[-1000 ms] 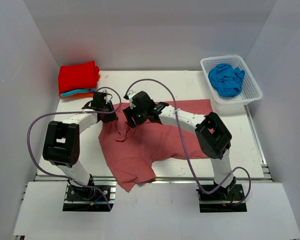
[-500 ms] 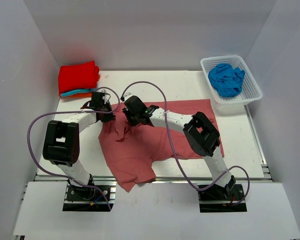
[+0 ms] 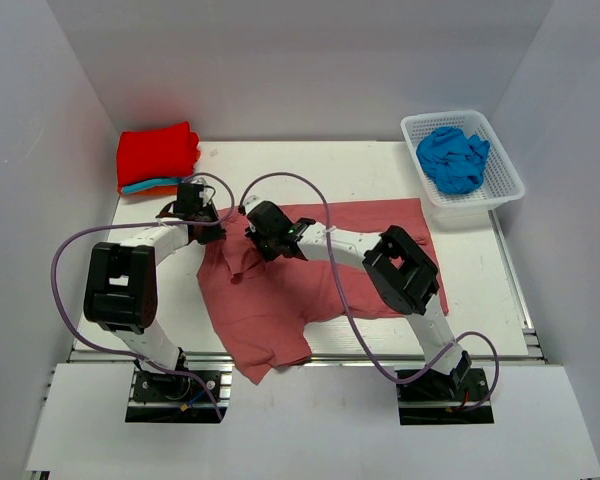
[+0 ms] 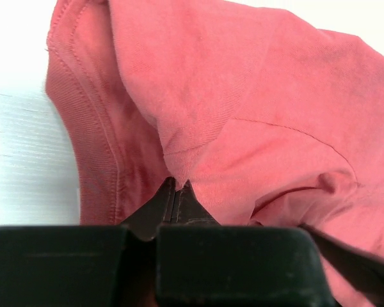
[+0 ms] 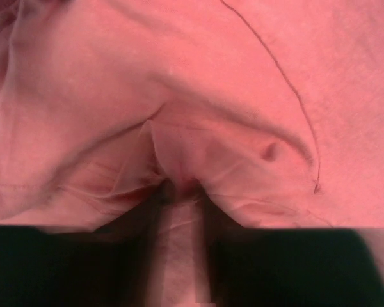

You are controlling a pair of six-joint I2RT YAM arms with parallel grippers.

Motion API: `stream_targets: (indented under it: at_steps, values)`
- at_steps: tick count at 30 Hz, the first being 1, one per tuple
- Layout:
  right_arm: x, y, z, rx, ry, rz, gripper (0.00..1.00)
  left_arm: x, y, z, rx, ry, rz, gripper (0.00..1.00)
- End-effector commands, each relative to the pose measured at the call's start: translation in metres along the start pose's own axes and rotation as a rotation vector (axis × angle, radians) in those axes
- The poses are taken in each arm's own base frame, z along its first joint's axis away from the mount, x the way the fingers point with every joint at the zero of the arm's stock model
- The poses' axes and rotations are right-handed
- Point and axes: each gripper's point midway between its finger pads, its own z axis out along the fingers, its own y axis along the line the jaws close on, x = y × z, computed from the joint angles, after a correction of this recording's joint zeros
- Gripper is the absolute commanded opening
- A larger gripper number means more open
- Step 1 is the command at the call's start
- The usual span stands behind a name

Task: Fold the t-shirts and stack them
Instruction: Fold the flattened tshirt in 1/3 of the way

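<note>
Basket holds blue shirt; left gripper and right gripper both pinch rose shirt

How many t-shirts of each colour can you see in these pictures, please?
Dusty rose t-shirt: 1, spread on the table
Bright red t-shirt: 1, on top of the stack
Turquoise t-shirt: 1, under the red one
Orange t-shirt: 1, only a thin edge at the bottom of the stack
Bright blue t-shirt: 1, in the basket
Total: 5
</note>
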Motion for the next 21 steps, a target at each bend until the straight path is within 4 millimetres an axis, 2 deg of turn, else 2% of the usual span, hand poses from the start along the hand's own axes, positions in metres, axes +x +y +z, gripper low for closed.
stream_targets:
  at_steps: [1,2,3,7,8,9,10,11,14,16,18,20,21]
  values:
    - [-0.015,0.007,-0.004,-0.002,-0.03,-0.039,0.17,-0.012,-0.002,-0.013,0.016,-0.048,0.006,0.0]
    - [-0.015,0.0,-0.003,0.042,-0.031,-0.021,0.02,-0.012,-0.002,-0.013,0.016,-0.048,0.016,0.0]
    - [-0.015,0.0,-0.006,0.051,-0.029,-0.011,0.0,-0.013,0.0,-0.014,0.02,-0.047,0.009,0.0]
    - [-0.028,-0.004,-0.03,0.062,-0.065,0.027,0.0,-0.011,-0.005,-0.011,0.047,-0.036,0.01,0.0]
    - [-0.023,-0.006,-0.031,0.063,-0.059,0.035,0.0,-0.014,-0.005,-0.011,0.051,-0.044,0.011,0.0]
    - [-0.027,-0.004,-0.036,0.046,-0.068,0.039,0.0,-0.01,-0.006,-0.009,0.058,-0.031,0.01,0.0]
    - [-0.037,-0.002,-0.049,0.032,-0.094,0.047,0.0,-0.01,-0.008,-0.009,0.068,-0.026,0.01,0.0]
    - [-0.032,-0.001,-0.052,0.031,-0.076,0.048,0.0,-0.009,-0.01,-0.01,0.079,-0.021,0.011,0.0]
    - [-0.039,-0.002,-0.071,0.025,-0.094,0.061,0.0,-0.008,-0.011,-0.01,0.089,-0.017,0.011,0.0]
    - [-0.032,-0.003,-0.077,0.017,-0.076,0.061,0.0,-0.007,-0.013,-0.01,0.1,-0.012,0.011,0.0]
    - [-0.034,-0.005,-0.087,0.017,-0.091,0.066,0.0,-0.009,-0.014,-0.013,0.104,-0.02,0.022,0.0]
    - [-0.027,-0.008,-0.092,0.019,-0.082,0.065,0.0,-0.009,-0.013,-0.015,0.093,-0.022,0.021,0.0]
    - [-0.018,-0.008,-0.091,0.021,-0.057,0.063,0.0,-0.009,-0.009,-0.015,0.074,-0.021,0.019,0.0]
